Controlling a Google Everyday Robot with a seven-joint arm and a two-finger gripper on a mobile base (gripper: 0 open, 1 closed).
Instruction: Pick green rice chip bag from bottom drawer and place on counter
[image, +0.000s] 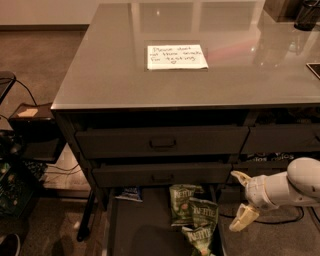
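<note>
The gripper (241, 198) hung low at the right of the open bottom drawer (142, 232), outside it and just beside the bags. Its pale fingers (243, 218) stood well apart, holding nothing. Green chip bags (202, 215) lay overlapped against the drawer's right side, with a small blue packet (129, 194) at the back. On the counter (105, 70) above lay a handwritten note (176, 56).
</note>
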